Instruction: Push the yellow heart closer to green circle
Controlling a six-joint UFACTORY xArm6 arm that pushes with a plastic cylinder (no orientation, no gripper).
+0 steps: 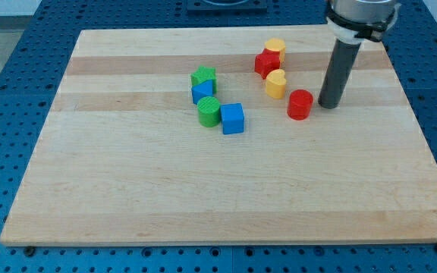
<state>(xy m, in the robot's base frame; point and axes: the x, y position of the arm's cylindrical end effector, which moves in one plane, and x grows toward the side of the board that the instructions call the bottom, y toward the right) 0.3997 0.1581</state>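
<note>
The yellow heart [277,83] lies right of the board's middle, toward the view's top. The green circle [209,111] stands to its left and lower, near the board's centre. My tip [328,104] rests on the board to the right of the yellow heart, just right of a red cylinder [300,104] that sits below and right of the heart. The tip touches neither the heart nor the green circle.
A red block [266,62] and a yellow cylinder [275,48] sit just above the heart. A green star-like block [203,76] and a blue block [202,92] sit above the green circle; a blue cube [232,118] is at its right. The wooden board [127,189] lies on a blue perforated table.
</note>
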